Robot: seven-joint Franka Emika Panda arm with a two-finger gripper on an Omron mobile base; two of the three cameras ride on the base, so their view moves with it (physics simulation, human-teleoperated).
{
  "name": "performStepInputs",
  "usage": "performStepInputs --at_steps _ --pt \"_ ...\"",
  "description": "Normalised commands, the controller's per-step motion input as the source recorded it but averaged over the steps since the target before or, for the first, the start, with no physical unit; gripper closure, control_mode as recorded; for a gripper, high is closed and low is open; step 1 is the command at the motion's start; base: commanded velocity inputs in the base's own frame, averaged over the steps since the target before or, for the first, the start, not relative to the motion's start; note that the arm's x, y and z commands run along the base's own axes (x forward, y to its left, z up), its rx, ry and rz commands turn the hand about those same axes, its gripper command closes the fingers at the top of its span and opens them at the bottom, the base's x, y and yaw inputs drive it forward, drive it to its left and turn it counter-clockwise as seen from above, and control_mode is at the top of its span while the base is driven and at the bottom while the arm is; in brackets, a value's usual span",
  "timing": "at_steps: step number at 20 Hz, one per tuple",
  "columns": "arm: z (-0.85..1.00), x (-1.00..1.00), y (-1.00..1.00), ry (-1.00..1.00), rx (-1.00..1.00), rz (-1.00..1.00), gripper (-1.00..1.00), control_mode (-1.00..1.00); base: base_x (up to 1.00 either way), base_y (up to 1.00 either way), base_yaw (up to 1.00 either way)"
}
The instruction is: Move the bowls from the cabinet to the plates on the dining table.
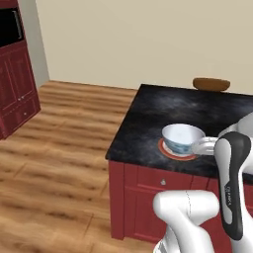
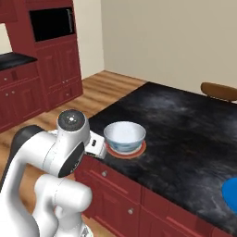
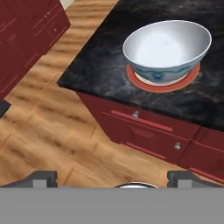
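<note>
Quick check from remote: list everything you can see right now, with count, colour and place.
bowl: one, white with blue-teal pattern, on the orange-red plate
orange-red plate: one, near the table's corner
blue plate: one, at the table's right edge, bare
dining table: one, black marbled top, red drawer fronts
stool: one, brown, beyond the table
tall cabinets: dark red, by the far wall
gripper: open, back from the bowl, holding nothing

White bowl, teal pattern; orange-red plate; black marbled table.
</note>
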Motion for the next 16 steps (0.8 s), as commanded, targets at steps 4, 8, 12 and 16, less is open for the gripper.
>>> performStepInputs --at_steps 4,8,12,16 --pt "0.0 0.0 0.0 0.0 0.0 0.0 -1.0 1.0 -0.2 0.13 0.32" --pt "0.0 0.0 0.0 0.0 0.0 0.0 -1.0 1.0 -0.18 0.16 0.33" --pt "0.0 0.0 0.0 0.0 0.0 0.0 -1.0 1.0 -0.18 0.13 0.33" --pt "0.0 0.0 0.0 0.0 0.0 0.0 -1.0 1.0 -0.16 0.19 0.33"
